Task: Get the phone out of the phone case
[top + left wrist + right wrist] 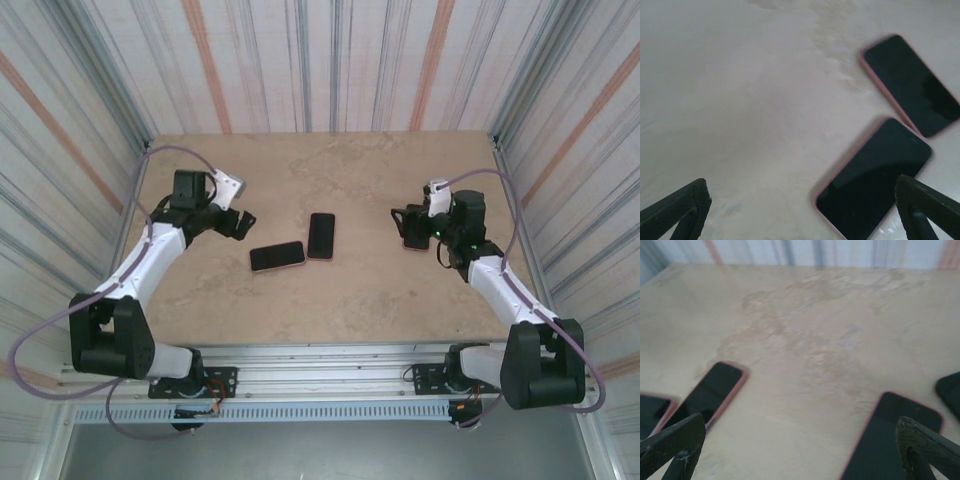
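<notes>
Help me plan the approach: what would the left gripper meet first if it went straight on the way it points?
Probably the nearer pink-cased phone, lying just ahead, off toward one finger. The left gripper angles downward, so bare table could come first; depth is unclear.

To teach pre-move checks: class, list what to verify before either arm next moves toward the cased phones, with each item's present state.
1. Left gripper open and empty: ok.
2. Right gripper open and empty: ok.
3. Nearer phone flat, screen up, between the left fingers: ok.
4. Pink case rim visible on it: ok.
5. Its corner clear of the second phone: cannot tell, they lie very close.
6. Third phone lying flat: ok.
</notes>
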Action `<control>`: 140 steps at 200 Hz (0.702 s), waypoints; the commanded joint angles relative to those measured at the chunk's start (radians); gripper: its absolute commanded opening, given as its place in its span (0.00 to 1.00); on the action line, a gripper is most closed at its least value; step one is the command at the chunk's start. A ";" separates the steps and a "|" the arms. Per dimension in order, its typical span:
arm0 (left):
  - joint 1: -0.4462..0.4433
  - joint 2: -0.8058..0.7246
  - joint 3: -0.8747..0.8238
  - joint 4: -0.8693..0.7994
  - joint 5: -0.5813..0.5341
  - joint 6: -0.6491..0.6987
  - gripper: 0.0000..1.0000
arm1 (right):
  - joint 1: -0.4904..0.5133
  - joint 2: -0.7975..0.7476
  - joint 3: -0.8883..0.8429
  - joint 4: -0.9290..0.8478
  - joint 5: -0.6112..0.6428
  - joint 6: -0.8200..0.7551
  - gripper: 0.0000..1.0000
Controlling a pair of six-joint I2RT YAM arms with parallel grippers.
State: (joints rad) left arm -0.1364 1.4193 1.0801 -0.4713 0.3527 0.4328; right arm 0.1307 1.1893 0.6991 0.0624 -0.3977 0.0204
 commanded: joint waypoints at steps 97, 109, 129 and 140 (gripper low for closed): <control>-0.175 0.257 0.095 -0.168 0.010 0.449 0.99 | 0.278 0.034 0.134 -0.328 -0.076 0.037 0.99; -0.181 0.283 0.111 -0.167 -0.006 0.457 0.99 | 0.307 0.043 0.131 -0.330 -0.062 0.041 0.99; -0.192 0.315 0.115 -0.158 -0.016 0.477 0.99 | 0.343 0.054 0.128 -0.330 -0.024 0.050 0.99; -0.202 0.333 0.105 -0.143 -0.041 0.498 0.99 | 0.357 0.064 0.132 -0.343 -0.012 0.044 0.99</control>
State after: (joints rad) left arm -0.3183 1.7176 1.1854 -0.6445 0.3687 0.8627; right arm 0.4534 1.2312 0.8387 -0.2405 -0.4606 0.0437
